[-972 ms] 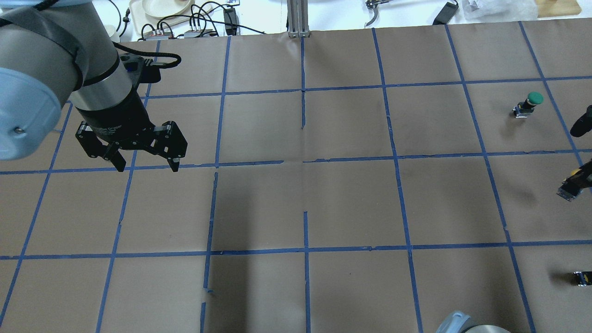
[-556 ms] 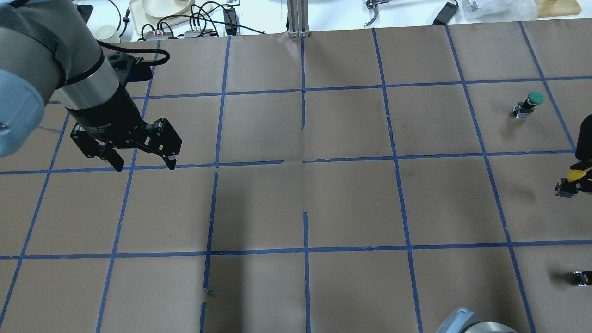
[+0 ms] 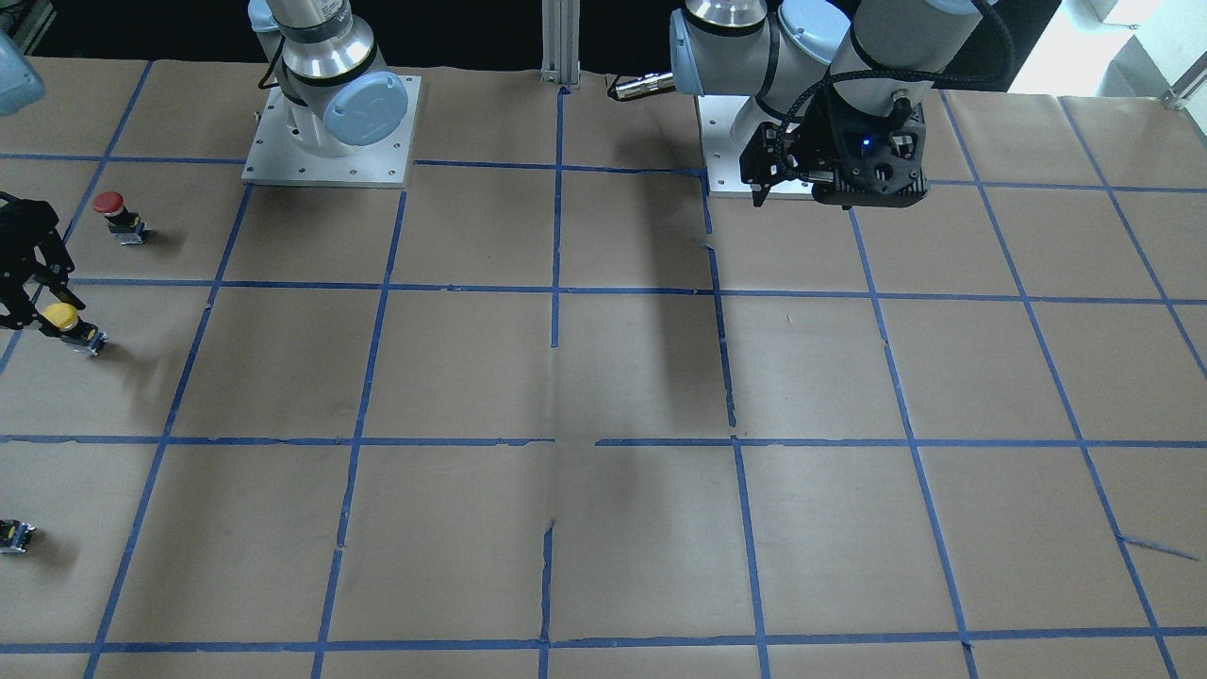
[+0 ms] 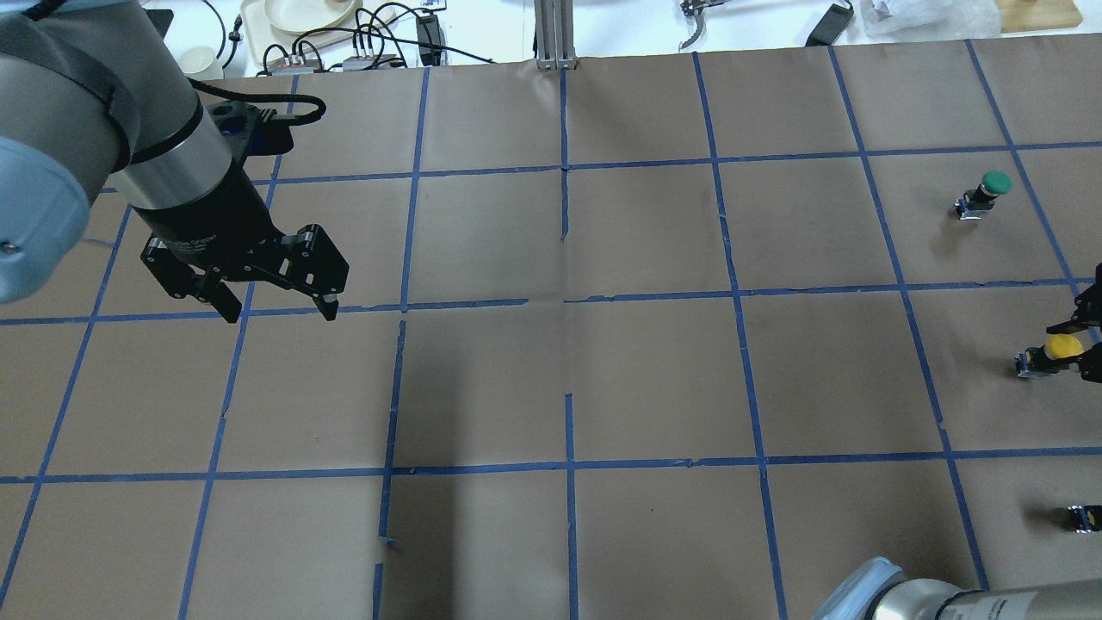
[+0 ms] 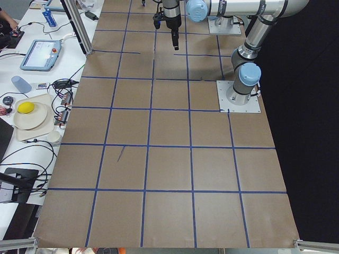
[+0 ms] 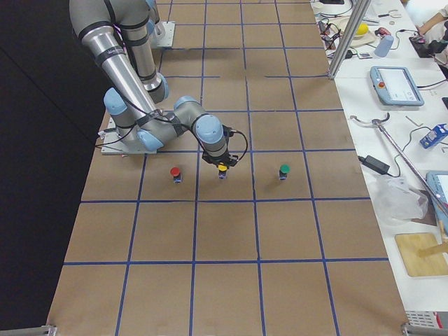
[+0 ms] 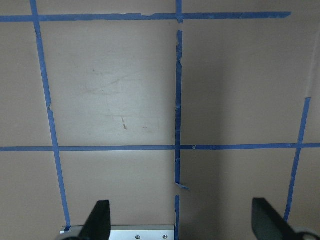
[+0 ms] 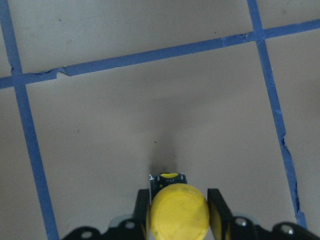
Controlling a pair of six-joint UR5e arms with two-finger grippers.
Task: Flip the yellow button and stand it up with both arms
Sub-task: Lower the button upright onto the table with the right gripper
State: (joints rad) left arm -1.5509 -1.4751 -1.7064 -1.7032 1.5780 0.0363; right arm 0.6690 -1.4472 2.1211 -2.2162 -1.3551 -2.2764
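The yellow button has a round yellow cap on a small black body. It stands cap up on the brown paper at the table's right edge. It also shows in the front view and the right side view. My right gripper is shut on its cap. In the right wrist view the fingers press both sides of the yellow cap. My left gripper is open and empty above the left side of the table, far from the button. The left wrist view shows its fingertips wide apart.
A green-capped button stands farther out from the yellow one. A red-capped button stands nearer the robot. Only its small black body shows at the right edge of the top view. Blue tape lines grid the brown paper.
My right gripper has come down and moved slightly left with the yellow button. The button was tilted in the air and is now upright, low at the paper. The left gripper has barely shifted.
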